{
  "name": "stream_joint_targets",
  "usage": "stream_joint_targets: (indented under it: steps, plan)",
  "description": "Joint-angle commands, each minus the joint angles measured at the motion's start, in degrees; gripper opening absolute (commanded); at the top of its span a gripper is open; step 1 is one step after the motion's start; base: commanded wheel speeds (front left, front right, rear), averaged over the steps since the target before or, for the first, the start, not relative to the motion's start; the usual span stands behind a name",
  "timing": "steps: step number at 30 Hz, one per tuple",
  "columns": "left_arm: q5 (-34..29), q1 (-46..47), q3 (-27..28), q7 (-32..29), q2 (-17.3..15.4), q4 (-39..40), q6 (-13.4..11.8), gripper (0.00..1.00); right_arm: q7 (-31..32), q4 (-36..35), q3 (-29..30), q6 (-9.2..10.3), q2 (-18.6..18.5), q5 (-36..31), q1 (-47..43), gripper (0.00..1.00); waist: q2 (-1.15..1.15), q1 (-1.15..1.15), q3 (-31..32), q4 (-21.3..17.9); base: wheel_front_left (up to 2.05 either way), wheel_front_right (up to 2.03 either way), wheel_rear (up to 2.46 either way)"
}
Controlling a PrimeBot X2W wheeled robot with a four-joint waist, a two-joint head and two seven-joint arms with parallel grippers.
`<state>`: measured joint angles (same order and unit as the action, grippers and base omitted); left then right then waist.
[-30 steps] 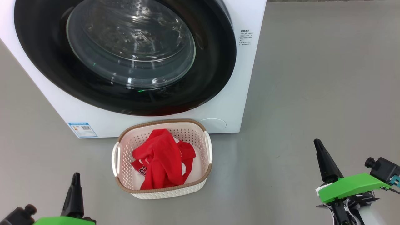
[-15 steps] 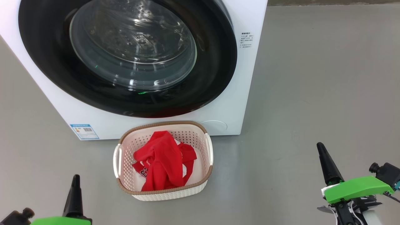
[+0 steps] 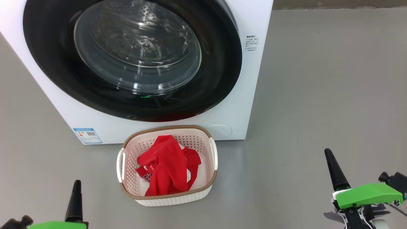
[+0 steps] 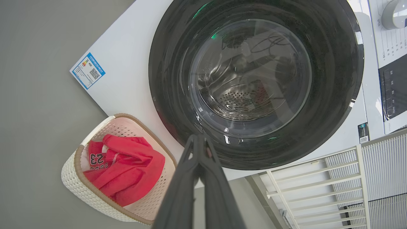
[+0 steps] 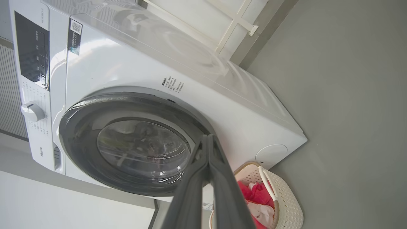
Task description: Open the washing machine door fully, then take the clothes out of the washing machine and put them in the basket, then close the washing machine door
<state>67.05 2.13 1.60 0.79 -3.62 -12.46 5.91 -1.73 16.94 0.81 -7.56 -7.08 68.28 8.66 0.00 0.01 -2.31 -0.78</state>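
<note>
The white washing machine [image 3: 251,89] stands ahead with its black-rimmed glass door [image 3: 136,57] shut against its front. On the floor just in front sits the cream basket [image 3: 190,197], and the red and white clothes [image 3: 165,165] lie bunched inside it. My left gripper [image 3: 76,183] is at the lower left, shut and holding nothing, well short of the basket. At the lower right my right gripper [image 3: 327,152] is shut and holds nothing too. The left wrist view shows the door [image 4: 254,82], the basket [image 4: 76,187] and the clothes [image 4: 124,171]; the right wrist view shows the door [image 5: 127,143] and basket [image 5: 286,203].
Grey floor [image 3: 318,95] spreads to the right of the machine and around the basket. A blue label sticker [image 3: 87,135] marks the machine's lower left front. A white slatted rack [image 4: 318,181] stands beside the machine in the left wrist view.
The whole head picture has slid slightly, so the camera moved. Both grippers sit a little lower in the view than before; door, basket and clothes have not moved.
</note>
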Motion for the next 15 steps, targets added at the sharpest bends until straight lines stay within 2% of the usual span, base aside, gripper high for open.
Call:
stream_joint_targets:
  steps: [1, 15]
  plan:
    - [1.6, 2.76, 1.65, -0.52, -0.7, 0.99, 0.84, 0.0, 0.47, -1.8, -0.21, 0.03, 0.04, 1.83, 0.15, 0.0, 0.0, 0.0, 0.09, 0.04, 0.0, 0.0, 0.0]
    - [9.46, 3.2, 2.75, -2.78, -0.23, 0.12, 1.09, 0.0, 2.87, -2.18, 1.53, 0.05, 1.25, 9.4, -0.75, 0.0, 0.0, 0.0, 0.78, 0.29, 0.0, 0.0, 0.0]
